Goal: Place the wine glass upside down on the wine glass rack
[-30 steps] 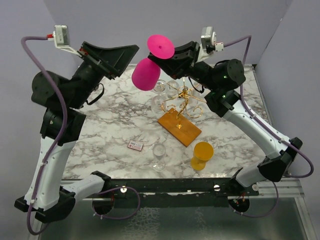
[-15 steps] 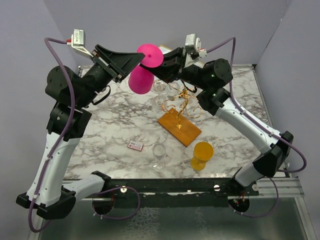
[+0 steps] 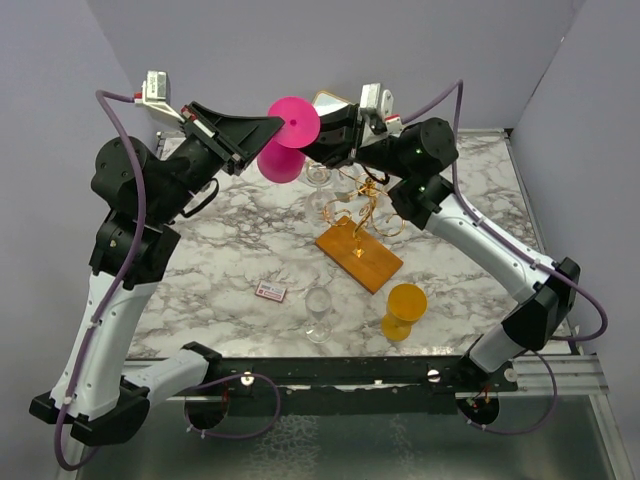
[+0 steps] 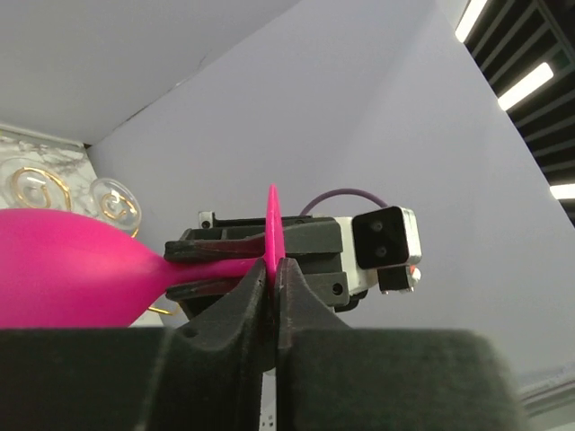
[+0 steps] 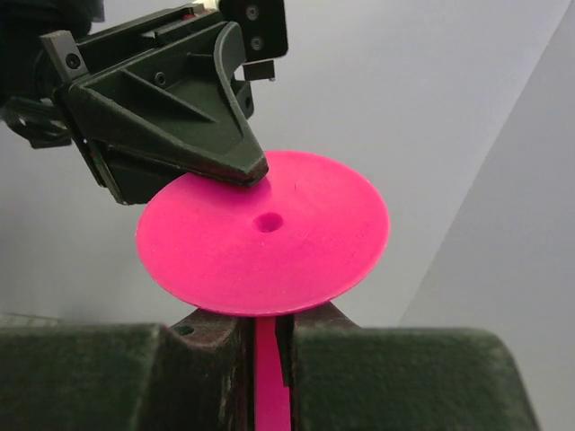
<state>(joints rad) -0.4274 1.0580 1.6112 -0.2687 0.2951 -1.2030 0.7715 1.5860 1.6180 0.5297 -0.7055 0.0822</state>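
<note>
Fingers, both pairs, on wine glass

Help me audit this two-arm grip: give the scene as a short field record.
glass: pink, held in the air, not yet on the rack
right end effector: shut on the stem
left end effector: shut on the edge of the foot
rack: gold wire on a wooden base, standing on the table
also on table: clear glass, orange glass, card
</note>
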